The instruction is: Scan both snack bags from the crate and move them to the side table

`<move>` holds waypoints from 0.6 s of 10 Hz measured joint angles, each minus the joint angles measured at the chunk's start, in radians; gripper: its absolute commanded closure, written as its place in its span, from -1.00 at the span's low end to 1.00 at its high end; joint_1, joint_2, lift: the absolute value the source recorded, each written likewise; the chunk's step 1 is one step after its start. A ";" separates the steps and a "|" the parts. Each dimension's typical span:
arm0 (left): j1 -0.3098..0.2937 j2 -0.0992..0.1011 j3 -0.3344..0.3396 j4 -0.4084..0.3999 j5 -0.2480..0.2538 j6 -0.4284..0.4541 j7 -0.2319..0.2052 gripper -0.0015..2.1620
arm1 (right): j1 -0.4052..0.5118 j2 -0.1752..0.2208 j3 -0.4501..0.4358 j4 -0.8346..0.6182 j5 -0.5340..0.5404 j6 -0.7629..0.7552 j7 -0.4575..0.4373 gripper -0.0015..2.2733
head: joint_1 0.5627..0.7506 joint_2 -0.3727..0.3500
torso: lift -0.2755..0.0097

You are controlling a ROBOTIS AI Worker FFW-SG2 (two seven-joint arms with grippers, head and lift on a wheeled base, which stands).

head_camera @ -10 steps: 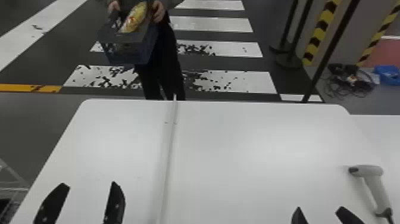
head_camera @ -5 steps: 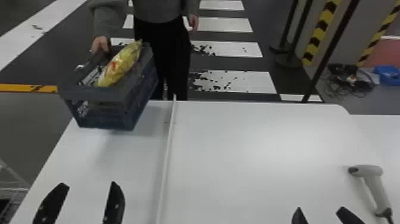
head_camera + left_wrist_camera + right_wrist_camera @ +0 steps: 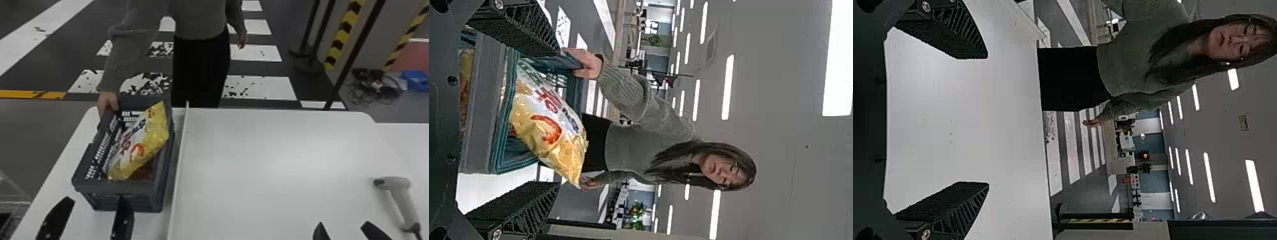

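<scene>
The crate [image 3: 115, 188] sits on the counter's [image 3: 271, 178] left side, a person's hand [image 3: 107, 103] on its rim and a yellow snack bag [image 3: 142, 142] inside. The left gripper's [image 3: 92, 207] fingers are spread at the near left; the right gripper's [image 3: 344, 228] fingers are spread too.

Just beyond the left end effector [image 3: 95, 198], a plump yellow-and-white snack bag [image 3: 140, 143] is being held aslant in the dark crate [image 3: 118, 188]; right of the right end effector [image 3: 344, 223], a pale scanner [image 3: 402, 198] is being supported by the table [image 3: 271, 175].
</scene>
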 measured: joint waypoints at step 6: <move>-0.006 -0.002 0.000 0.002 0.009 0.023 -0.005 -0.92 | -0.003 0.000 0.001 0.006 0.003 -0.001 0.000 -0.93 | 0.41 -0.02 | 0.26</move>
